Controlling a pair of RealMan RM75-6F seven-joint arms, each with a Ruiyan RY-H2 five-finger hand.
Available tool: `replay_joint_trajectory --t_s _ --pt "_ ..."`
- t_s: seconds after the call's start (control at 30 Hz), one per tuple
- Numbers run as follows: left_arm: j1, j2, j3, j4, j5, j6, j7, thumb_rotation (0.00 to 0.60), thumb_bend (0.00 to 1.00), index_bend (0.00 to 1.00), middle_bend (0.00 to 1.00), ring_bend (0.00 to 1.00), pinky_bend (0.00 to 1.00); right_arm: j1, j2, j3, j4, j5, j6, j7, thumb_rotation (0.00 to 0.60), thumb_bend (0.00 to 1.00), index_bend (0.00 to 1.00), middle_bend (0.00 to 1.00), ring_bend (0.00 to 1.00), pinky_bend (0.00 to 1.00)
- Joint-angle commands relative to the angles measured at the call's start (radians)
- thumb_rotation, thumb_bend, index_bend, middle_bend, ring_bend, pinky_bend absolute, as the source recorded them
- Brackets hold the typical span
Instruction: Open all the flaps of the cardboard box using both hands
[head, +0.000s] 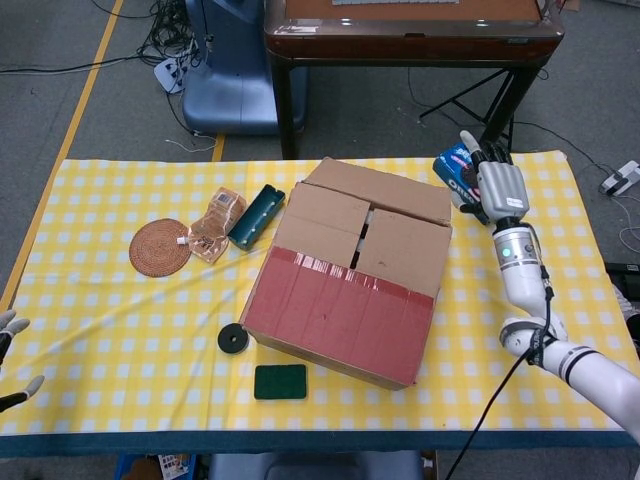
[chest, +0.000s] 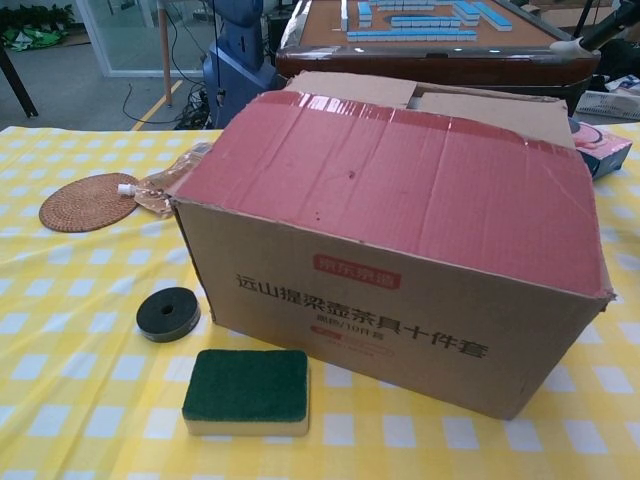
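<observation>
box (head: 345, 285) is sat mid-table (head: 120, 320), far flap folded out back, red flap down. right hand (head: 492, 187) is held by its far right corner, fingers apart, gripping nothing. left hand (head: 12, 360) is seen at the table's near left edge, fingers spread.

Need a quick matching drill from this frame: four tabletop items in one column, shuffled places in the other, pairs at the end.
Items:
1. green rectangular sponge
2. round woven rattan coaster
3. black rubber ring
4. blue printed packet

Places:
A. beside the right hand, past the cardboard box's far right corner
B. front of the box, nearest the table edge
C. far left on the yellow checked cloth
D. by the box's front left corner

Pairs: 1-B, 2-C, 3-D, 4-A
</observation>
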Motion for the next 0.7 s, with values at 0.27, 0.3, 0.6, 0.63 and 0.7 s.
replay_joint_trajectory --t_s 0.27,0.3,0.6,0.63,0.7 --pt "0.0 -0.001 0.007 -0.015 0.016 0.004 0.01 0.6 0.13 0.27 0.14 0.07 0.0 -0.191 0.382 -0.095 -0.554 -0.144 0.01 0.14 0.6 0.42 0.07 0.21 0.12 0.06" --pt "0.001 0.0 0.008 -0.018 0.019 0.005 0.012 0.6 0.13 0.27 0.14 0.07 0.0 -0.202 0.401 -0.103 -0.58 -0.161 0.014 0.148 0.6 0.42 0.08 0.22 0.13 0.06" --pt "0.012 0.003 0.018 -0.036 0.041 0.026 0.022 0.6 0.13 0.28 0.14 0.07 0.0 -0.266 0.509 -0.193 -0.724 -0.344 0.017 0.266 0.6 0.64 0.14 0.26 0.16 0.08" --pt "0.013 0.003 0.019 -0.038 0.044 0.029 0.023 0.6 0.13 0.28 0.14 0.07 0.0 -0.266 0.511 -0.203 -0.728 -0.365 0.011 0.281 0.6 0.68 0.15 0.26 0.16 0.08" --pt "0.015 0.003 0.022 -0.041 0.049 0.033 0.023 0.6 0.13 0.28 0.14 0.07 0.0 -0.264 0.51 -0.215 -0.732 -0.39 0.006 0.299 0.6 0.74 0.18 0.26 0.16 0.08"
